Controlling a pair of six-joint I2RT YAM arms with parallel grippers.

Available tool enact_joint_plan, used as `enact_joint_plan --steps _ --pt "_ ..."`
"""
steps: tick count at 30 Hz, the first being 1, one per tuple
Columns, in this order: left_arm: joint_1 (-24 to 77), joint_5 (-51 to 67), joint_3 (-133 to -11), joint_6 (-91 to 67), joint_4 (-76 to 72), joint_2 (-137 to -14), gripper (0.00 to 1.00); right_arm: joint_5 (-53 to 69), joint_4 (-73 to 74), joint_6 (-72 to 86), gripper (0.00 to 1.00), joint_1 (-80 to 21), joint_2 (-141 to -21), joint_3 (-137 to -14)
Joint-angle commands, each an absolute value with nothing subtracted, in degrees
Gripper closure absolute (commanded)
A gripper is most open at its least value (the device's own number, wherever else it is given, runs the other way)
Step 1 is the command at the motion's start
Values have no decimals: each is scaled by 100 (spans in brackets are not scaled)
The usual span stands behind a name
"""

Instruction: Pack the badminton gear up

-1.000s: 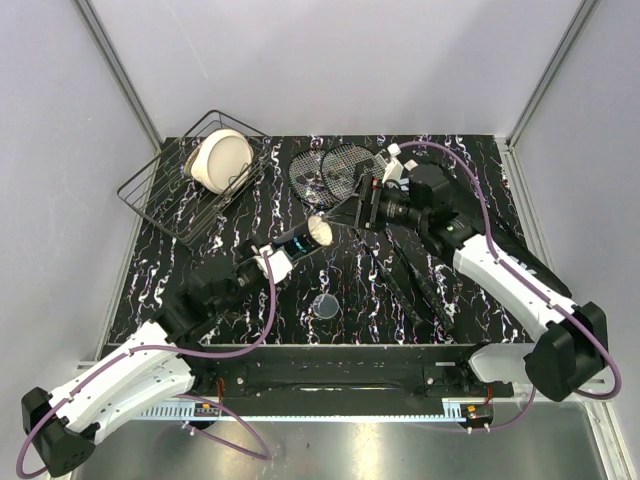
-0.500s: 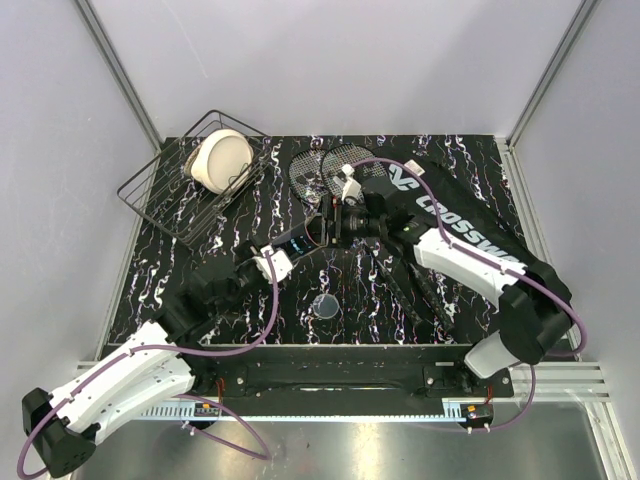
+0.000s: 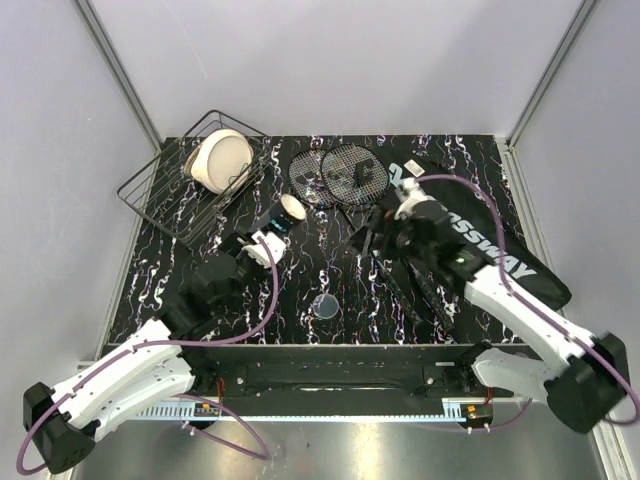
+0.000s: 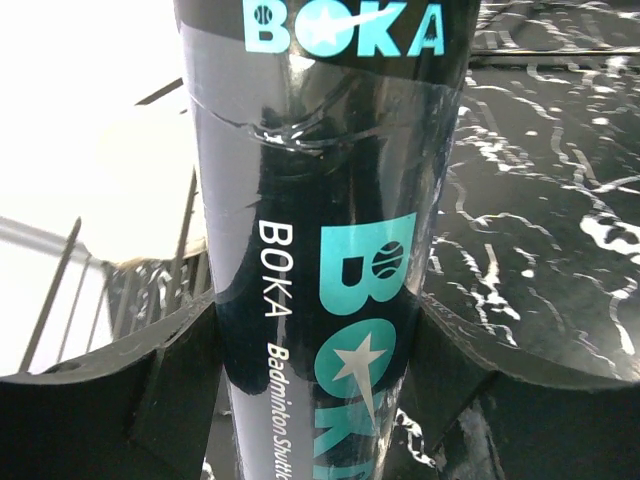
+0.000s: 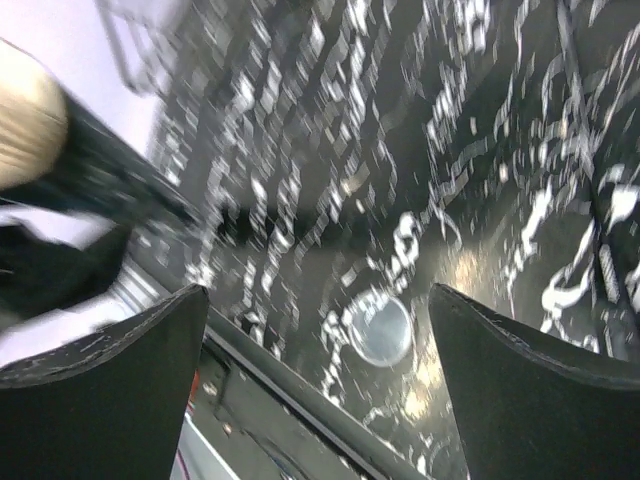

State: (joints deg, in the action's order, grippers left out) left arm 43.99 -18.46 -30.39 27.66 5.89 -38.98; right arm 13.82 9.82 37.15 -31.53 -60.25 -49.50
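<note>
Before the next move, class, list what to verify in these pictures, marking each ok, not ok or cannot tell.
1. Left gripper clamped on BOKA shuttle tube: ok.
2. Right gripper open, empty: ok.
3. Two rackets inside CROSSWAY racket bag: not ok, they lie outside it.
4. Small round lid fitted on tube: not ok, it lies on the table.
5. Bag opening ready for rackets: cannot tell.

Teal "BOKA" twice, plus white "BOKA" and a cut-off "Badminton Shuttl", printed on the shuttle tube (image 4: 320, 250) clamped in the left gripper (image 4: 316, 345). White "SSWAY" on the racket bag (image 3: 505, 265) beside the right gripper (image 5: 318, 292), earlier letters hidden by the arm.
</note>
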Motion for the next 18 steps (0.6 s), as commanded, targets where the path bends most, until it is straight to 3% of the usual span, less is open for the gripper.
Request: enact_joint_plan --steps 1,3,5,10,18 --pt "4395 -3372 -3226 2698 -342 -3587 100 417 1643 3375 6 -4111 -6941 -4780" --pt "4377 -3576 -3155 2733 -562 -3481 100 177 1670 3358 11 -4786 -7293 -4939" --pt "4377 -3805 -3068 2768 -728 -3340 100 -182 1757 3340 25 -5140 -7934 -5272" --pt "4368 -3868 -2909 2909 -967 -3033 100 -702 2073 3016 38 -6027 -9514 -6255" --pt "4377 -3674 -2935 2918 -870 -3085 100 -1107 2584 2698 62 -6433 -10713 -6978"
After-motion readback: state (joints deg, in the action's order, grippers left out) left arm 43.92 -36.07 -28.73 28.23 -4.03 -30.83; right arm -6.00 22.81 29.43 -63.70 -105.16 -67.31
